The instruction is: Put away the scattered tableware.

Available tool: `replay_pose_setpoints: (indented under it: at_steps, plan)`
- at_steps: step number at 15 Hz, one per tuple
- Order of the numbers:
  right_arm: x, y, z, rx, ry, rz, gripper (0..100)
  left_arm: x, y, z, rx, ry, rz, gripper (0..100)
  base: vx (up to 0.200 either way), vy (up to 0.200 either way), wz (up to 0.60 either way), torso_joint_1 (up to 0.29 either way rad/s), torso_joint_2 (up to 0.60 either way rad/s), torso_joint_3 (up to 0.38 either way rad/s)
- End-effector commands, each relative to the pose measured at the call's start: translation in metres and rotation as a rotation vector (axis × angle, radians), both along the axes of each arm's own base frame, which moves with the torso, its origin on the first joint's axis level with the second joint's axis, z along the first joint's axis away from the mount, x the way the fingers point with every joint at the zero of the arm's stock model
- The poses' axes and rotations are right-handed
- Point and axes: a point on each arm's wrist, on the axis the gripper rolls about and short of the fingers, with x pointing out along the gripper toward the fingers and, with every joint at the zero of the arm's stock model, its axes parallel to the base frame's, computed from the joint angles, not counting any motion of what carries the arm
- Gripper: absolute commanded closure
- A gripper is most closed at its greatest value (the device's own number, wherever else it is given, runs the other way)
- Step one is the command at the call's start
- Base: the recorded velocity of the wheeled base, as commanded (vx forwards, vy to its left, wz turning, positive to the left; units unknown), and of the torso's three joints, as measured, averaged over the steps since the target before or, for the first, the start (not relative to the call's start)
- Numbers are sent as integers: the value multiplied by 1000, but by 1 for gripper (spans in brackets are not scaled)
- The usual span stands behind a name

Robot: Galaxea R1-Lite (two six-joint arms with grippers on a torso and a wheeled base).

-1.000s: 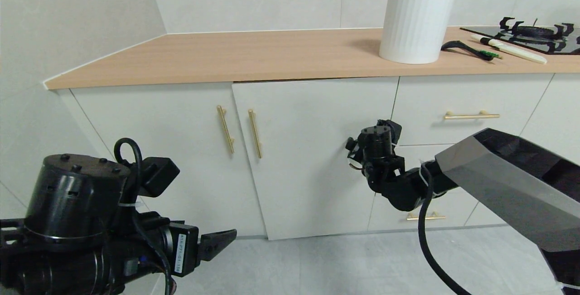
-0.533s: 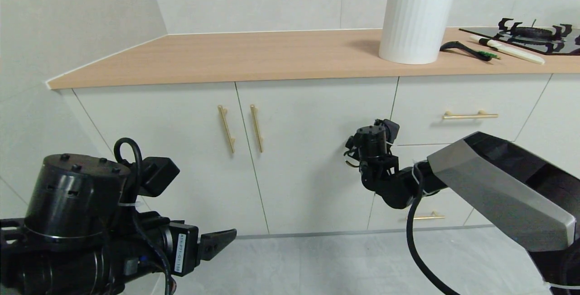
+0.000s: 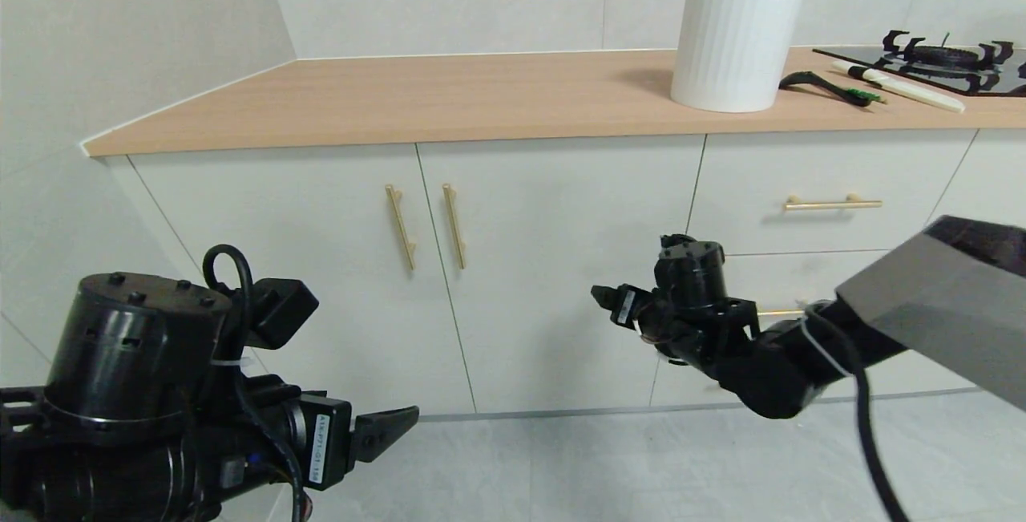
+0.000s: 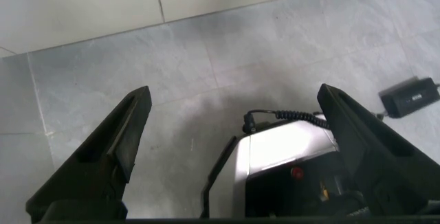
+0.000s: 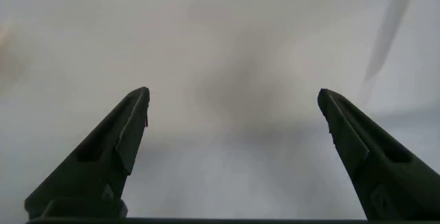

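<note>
Lower left, your left gripper (image 4: 234, 92) hangs spread over grey floor tiles (image 4: 206, 52). A wood countertop (image 3: 401, 101) tops white cabinet doors (image 3: 553, 265), both flush now; one stood ajar a second ago. Your right gripper (image 3: 611, 302), fingers spread, has backed off it. The black utensil (image 3: 826, 87) and long white utensil (image 3: 902, 89) lie upper right on the countertop, well above that gripper.

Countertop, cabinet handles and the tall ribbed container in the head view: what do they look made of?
Countertop: wood or wood-look laminate, matte, with a faint light-brown grain.
Cabinet handles: metal by the look, with a brushed gold sheen.
Tall ribbed container: white, matte, with vertical ribs; ceramic or plastic, cannot tell which.
</note>
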Motion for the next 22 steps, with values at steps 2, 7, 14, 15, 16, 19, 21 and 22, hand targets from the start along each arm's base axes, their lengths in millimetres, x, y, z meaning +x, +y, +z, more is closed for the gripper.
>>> replay_pose_setpoints:
  at_steps: [2, 7, 14, 15, 16, 19, 21, 22]
  plan:
    - [-68, -30, 55, 112, -1, 294, 0, 0, 0, -1, 2, 3, 1, 0, 0, 0, 0, 0, 0, 0]
    - [-77, -41, 75, -63, -151, 180, 0, -3, 3, 4, -13, -18, 10, 0, 0, 0, 0, 0, 0, 0]
    - [-168, -127, 128, -237, -399, -70, 0, -49, 46, 41, -106, -252, 125, 0, 0, 0, 0, 0, 0, 0]
    - [-187, -144, 135, -242, -446, -114, 0, -65, 57, 44, -91, -313, 135, 0, 0, 0, 0, 0, 0, 0]
    - [-205, -160, 138, -263, -469, -162, 0, -81, 69, 47, -54, -384, 153, 0, 0, 0, 0, 0, 0, 0]
    - [-264, -199, 133, -341, -498, -289, 0, -133, 95, 71, -31, -654, 239, 0, 0, 0, 0, 0, 0, 0]
    - [-305, -212, 133, -346, -544, -329, 0, -163, 103, 85, -77, -798, 269, 0, 0, 0, 0, 0, 0, 0]
    - [-326, -218, 129, -390, -573, -346, 0, -177, 106, 86, -86, -848, 298, 0, 0, 0, 0, 0, 0, 0]
